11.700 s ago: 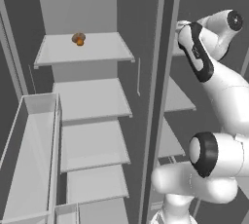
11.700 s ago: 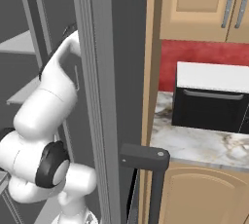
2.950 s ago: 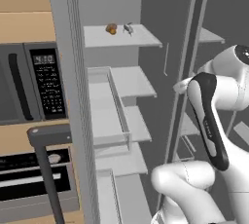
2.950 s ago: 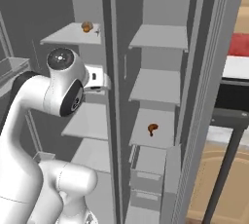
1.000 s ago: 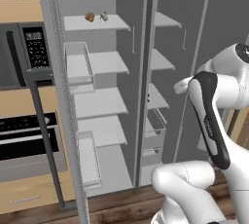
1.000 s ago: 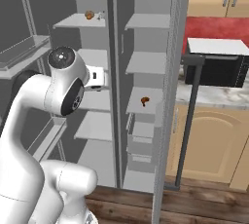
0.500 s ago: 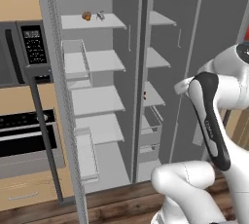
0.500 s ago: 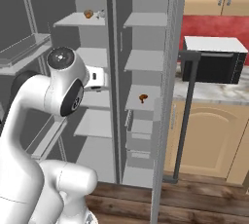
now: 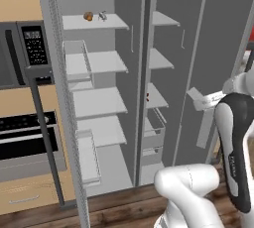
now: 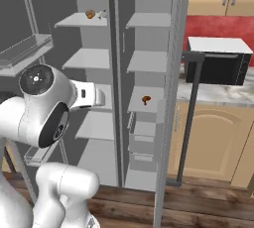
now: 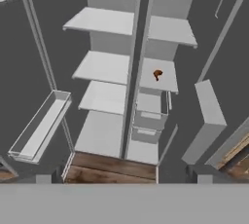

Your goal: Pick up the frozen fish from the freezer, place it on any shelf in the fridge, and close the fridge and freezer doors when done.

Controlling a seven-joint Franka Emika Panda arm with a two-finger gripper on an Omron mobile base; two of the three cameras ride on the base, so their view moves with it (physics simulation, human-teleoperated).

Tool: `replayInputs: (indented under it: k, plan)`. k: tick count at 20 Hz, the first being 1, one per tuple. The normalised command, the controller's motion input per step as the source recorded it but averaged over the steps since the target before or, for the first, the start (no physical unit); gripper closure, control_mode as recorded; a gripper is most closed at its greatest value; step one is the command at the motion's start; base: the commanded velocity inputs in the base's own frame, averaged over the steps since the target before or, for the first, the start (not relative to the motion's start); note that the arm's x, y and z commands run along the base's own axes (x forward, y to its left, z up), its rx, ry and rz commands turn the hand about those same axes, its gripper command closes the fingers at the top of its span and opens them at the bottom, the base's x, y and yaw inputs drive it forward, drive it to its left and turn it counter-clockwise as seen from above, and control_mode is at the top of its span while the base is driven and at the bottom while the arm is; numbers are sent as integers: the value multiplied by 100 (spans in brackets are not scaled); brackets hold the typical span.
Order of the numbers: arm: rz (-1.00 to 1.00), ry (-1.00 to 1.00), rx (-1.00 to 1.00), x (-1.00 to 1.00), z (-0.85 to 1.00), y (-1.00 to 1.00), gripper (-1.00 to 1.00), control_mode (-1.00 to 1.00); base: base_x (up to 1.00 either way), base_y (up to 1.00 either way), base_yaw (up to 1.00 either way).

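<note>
**Standing back from the open unit, hand empty**

Facing the tall grey unit, with both of its doors swung wide. At far left a black oven sits in wooden cabinetry. Next comes the fridge door, edge-on, with clear bins on its inner face. Right of it the fridge shows its broad pale shelves. On the top shelf lies a small orange-brown lump, and just to the right of it the frozen fish, a slim silvery piece. Right of the centre divider is the freezer. A small reddish-brown item rests on one of its short shelves, above the clear drawers. The freezer door stands open at far right. The hand hangs near, well apart from the shelves. Its fingertips are spread fully wide with nothing between them
</note>
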Motion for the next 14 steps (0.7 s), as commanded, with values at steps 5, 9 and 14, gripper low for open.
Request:
replayInputs:
  k: [5,9,14]
  plan:
    - [0,-46,0,-99,26,59,-100,-100,0,0,0]
    - [-11,-23,0,-32,-6,100,-100,-100,0,0,0]
    - [-23,-16,8,0,-38,100,-100,-100,0,0,0]
